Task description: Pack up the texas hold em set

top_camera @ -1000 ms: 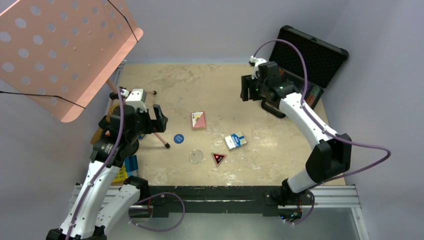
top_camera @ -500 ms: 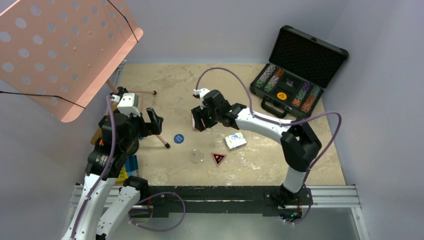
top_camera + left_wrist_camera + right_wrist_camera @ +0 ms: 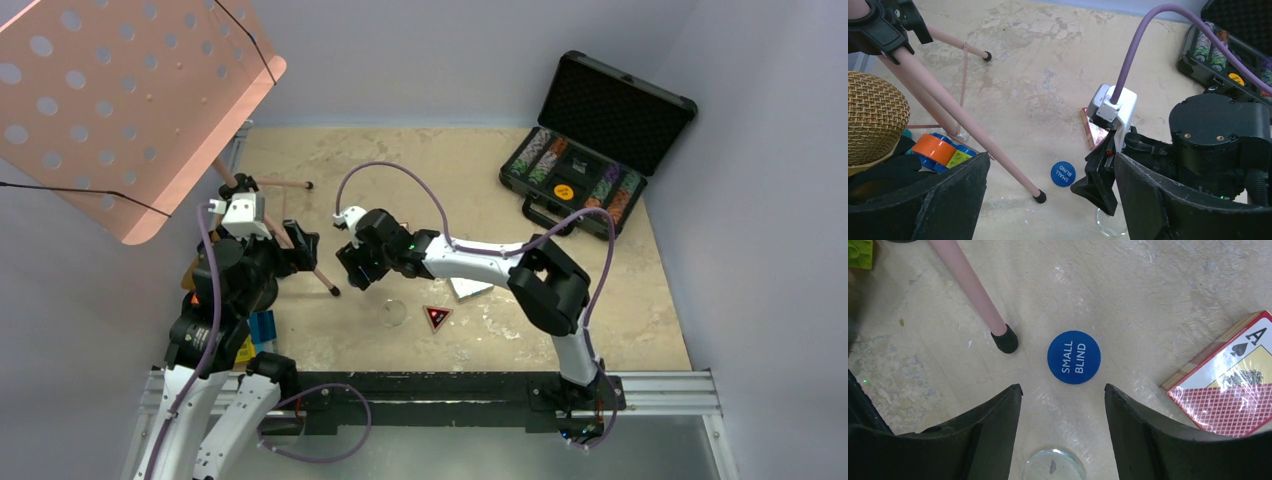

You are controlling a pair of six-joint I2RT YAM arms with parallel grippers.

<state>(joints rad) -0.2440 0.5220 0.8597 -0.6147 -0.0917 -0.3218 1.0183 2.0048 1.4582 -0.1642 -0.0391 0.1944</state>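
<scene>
The black briefcase (image 3: 590, 150) stands open at the back right with rows of chips and an orange button (image 3: 563, 190) inside. My right gripper (image 3: 1063, 387) is open and empty, low over the table just near of the blue SMALL BLIND button (image 3: 1074, 357), which also shows in the left wrist view (image 3: 1063, 173). The red deck (image 3: 1233, 390) lies to its right. The clear button (image 3: 393, 313) and the dark triangular marker (image 3: 436, 317) lie nearer the front. The blue deck (image 3: 470, 287) is partly hidden under the right arm. My left gripper (image 3: 305, 250) is open and empty at the left.
The pink music stand (image 3: 130, 100) fills the back left; one leg's black foot (image 3: 1005, 337) rests close left of the blue button. A gold mesh microphone (image 3: 873, 125) and toy bricks (image 3: 943, 152) lie at the left edge by the crates (image 3: 250, 335).
My right arm swung from the briefcase leftward across the table, past the red deck, to over the blue button. My left arm drew back slightly to the left.
</scene>
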